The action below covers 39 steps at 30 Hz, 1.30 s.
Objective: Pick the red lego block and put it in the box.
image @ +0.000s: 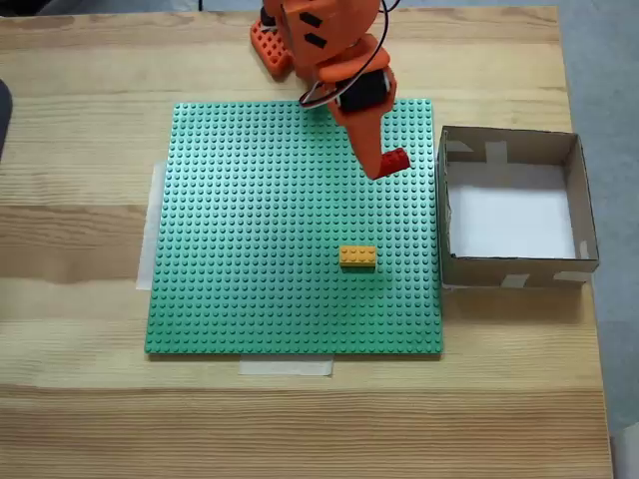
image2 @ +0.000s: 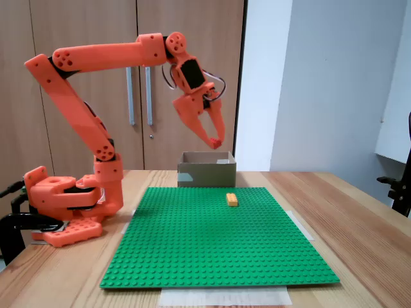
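wooden cupboard doors and a pale wall stand behind a light wooden bench [image: 80, 419] that carries a green studded baseplate [image: 250, 259], taped down at its left and near edges as a fixed view from above shows them. the orange arm reaches from the far edge of the bench, and its gripper [image: 384, 165] is clenched on the red lego block [image: 396, 159], held clear of the plate near the plate's far right corner, just short of the box [image: 584, 210]; in a fixed view from the side the gripper [image2: 216, 141] hangs just above the box's rim, and the block between the fingertips can be made out there. the block is judged light, rigid and smooth-sided, so a pinch across its two long flat faces, away from the studs, should hold it without slip. the box stands at the right edge of the bench, touching the plate's right side; it is open-topped, its white bottom bare, with pale tape patches on its walls. an orange-yellow brick [image: 358, 256] lies on the plate, nearer the box than the left edge.
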### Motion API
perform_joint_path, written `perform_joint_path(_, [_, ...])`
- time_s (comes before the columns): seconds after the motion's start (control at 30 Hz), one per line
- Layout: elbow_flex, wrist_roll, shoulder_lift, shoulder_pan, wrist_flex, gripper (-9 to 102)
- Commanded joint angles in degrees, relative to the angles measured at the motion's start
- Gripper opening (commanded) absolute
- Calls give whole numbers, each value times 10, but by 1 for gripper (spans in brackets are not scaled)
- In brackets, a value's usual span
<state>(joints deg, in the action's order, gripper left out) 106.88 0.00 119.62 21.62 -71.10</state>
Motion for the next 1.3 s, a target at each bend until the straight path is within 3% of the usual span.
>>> perform_joint_path(0.0, [-43, 7, -9, 36, -7, -1])
perform_joint_path(0.73, [-345, 82, -327, 250, -54, -1])
perform_joint_path(1.27, [-387, 76, -509, 258, 20, -1])
